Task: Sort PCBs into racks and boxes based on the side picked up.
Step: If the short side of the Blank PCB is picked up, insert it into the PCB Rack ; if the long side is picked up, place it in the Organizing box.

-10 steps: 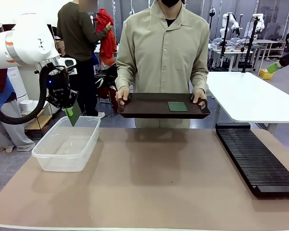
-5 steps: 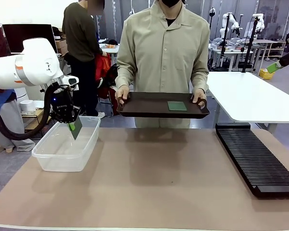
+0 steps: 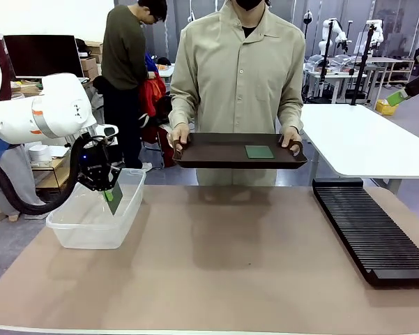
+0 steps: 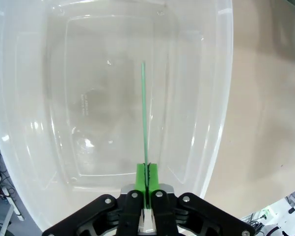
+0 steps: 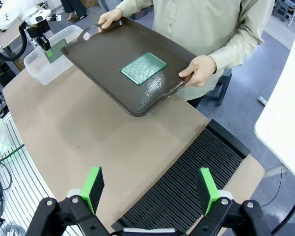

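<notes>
PCB (image 4: 143, 113) pinched edge-on by our left gripper (image 4: 147, 173), over clear box (image 3: 64, 225) at tabletop's left edge, unreleased; right gripper (image 5: 151, 187) spread, empty. Second PCB (image 3: 258, 151) waits on tray (image 3: 209, 162).

The box (image 3: 89, 236) at the far left is clear plastic, smooth and glossy, with bright glints on its walls and faint moulded print on its floor. The held board (image 4: 143, 108), pinched between the smooth bright-green pads of the matt black left gripper (image 4: 147, 169), is dull green and thin. The board on the tray (image 5: 143, 69) has a fine dotted grain, matt. The tray (image 5: 100, 51) is dark brown plastic, shiny, with a pebbled sheen. The rack (image 3: 373, 234) at the right is matt black and closely ribbed. The table top (image 3: 223, 269) is tan and matt. The left arm (image 3: 52, 112) has a glossy white shell. The person's shirt (image 3: 237, 77) is beige cloth.
</notes>
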Robot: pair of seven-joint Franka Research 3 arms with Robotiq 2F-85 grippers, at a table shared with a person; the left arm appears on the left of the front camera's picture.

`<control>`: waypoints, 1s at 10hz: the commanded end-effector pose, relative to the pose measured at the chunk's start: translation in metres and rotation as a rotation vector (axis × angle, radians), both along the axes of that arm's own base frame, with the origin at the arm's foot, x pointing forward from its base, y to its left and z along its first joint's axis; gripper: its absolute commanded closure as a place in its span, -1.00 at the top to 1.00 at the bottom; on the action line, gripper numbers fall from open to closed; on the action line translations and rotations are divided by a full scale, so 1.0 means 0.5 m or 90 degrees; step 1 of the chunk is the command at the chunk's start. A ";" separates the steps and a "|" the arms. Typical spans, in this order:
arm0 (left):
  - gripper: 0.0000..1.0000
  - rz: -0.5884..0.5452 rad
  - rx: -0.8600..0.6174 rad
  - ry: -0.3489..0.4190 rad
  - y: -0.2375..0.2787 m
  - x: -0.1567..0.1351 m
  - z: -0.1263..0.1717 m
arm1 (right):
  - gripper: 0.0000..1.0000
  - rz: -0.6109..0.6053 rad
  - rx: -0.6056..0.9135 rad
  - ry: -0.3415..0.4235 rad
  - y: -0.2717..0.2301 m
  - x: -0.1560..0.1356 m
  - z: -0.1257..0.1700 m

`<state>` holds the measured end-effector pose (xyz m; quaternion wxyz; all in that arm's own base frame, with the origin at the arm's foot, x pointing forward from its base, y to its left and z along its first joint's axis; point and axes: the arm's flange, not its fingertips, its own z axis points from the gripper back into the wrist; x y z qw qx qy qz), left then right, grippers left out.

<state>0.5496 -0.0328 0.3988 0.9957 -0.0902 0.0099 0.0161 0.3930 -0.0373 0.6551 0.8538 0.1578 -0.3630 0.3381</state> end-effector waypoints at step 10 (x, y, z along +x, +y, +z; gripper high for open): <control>0.24 -0.004 -0.039 0.048 0.013 -0.009 -0.045 | 1.00 0.006 0.001 0.003 0.000 0.000 -0.004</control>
